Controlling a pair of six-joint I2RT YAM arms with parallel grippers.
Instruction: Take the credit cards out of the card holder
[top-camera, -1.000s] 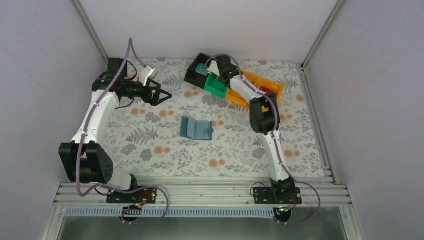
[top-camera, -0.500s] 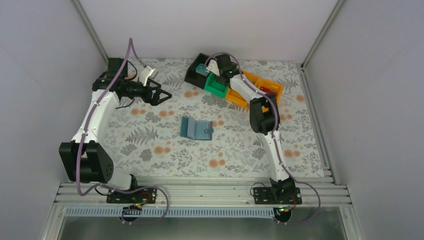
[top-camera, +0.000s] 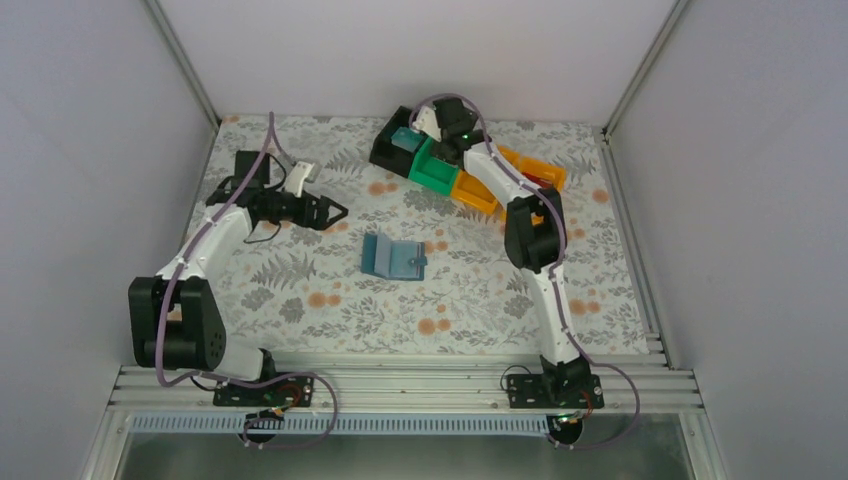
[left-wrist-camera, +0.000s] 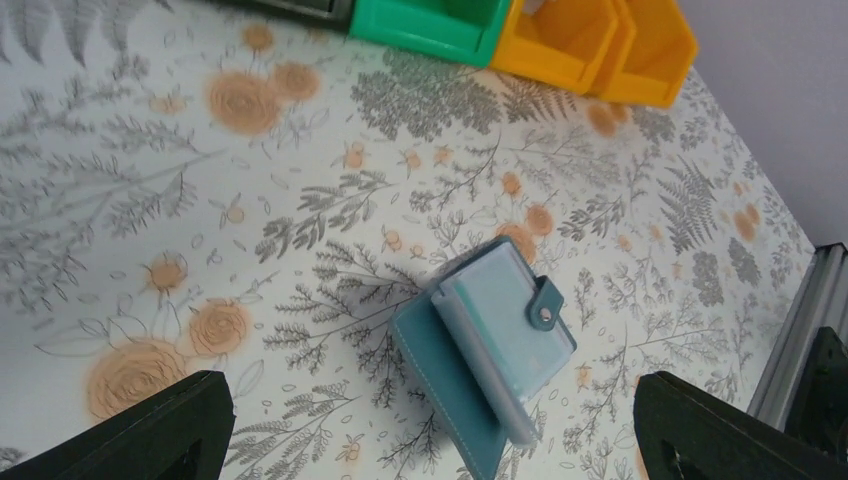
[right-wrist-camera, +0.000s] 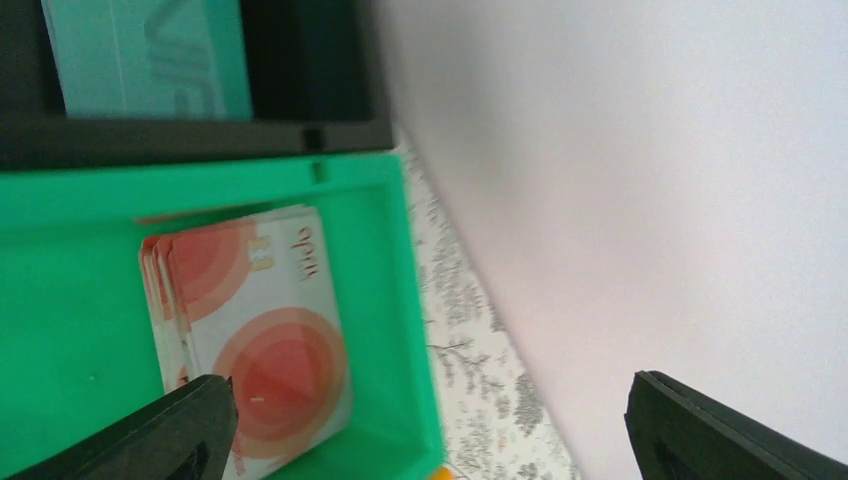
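The blue-teal card holder (top-camera: 393, 257) lies open on the floral table, its snap tab to the right; in the left wrist view the card holder (left-wrist-camera: 490, 350) lies below and ahead of my fingers. My left gripper (top-camera: 335, 211) (left-wrist-camera: 430, 428) hovers open and empty, left of and behind it. My right gripper (top-camera: 426, 132) (right-wrist-camera: 430, 425) is open and empty above the back bins. Pale credit cards (right-wrist-camera: 250, 340) with red circles lie stacked in the green bin (right-wrist-camera: 60, 340). A teal card (right-wrist-camera: 150, 55) (top-camera: 403, 138) lies in the black bin (right-wrist-camera: 310, 70).
The black bin (top-camera: 384, 150), green bin (top-camera: 436, 176) and two orange bins (top-camera: 476, 193) stand in a slanted row at the back. White walls enclose the table on three sides. A metal rail (top-camera: 400, 378) with the arm bases runs along the near edge.
My right gripper has opened over the green bin and lifted slightly. My left arm has lowered, toward the card holder, staying open.
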